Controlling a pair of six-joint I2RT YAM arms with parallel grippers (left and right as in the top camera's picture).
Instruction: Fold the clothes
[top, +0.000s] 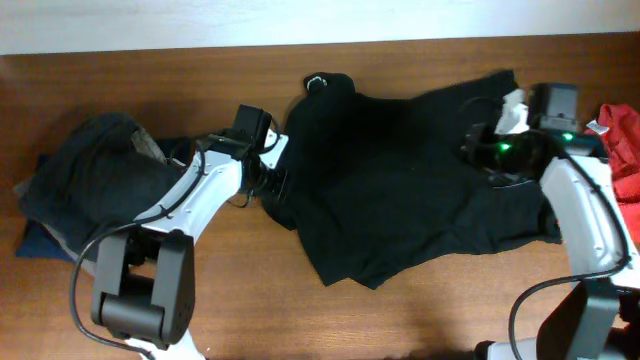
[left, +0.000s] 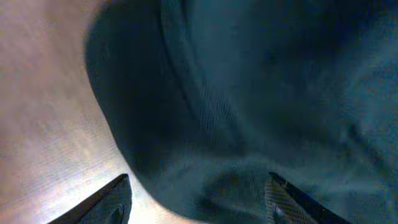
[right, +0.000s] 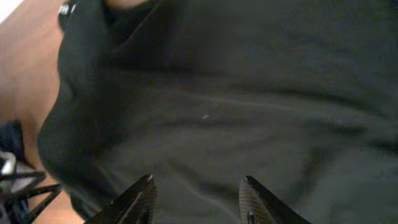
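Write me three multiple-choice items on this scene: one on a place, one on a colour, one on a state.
1. Seen from overhead, where is the grey clothes pile relative to the black garment?
A. On top of it
B. To its left
C. To its right

2. The cloth at the overhead view's right edge is
A. red
B. yellow
C. green

3. The right pincer is
A. shut on the garment
B. shut on nothing
C. open, nothing clamped

Answers:
1 B: the pile sits apart from the garment, toward the left end.
2 A: it shows bright red against the wood.
3 C: the right wrist view shows its fingers standing apart, with black fabric beyond them.
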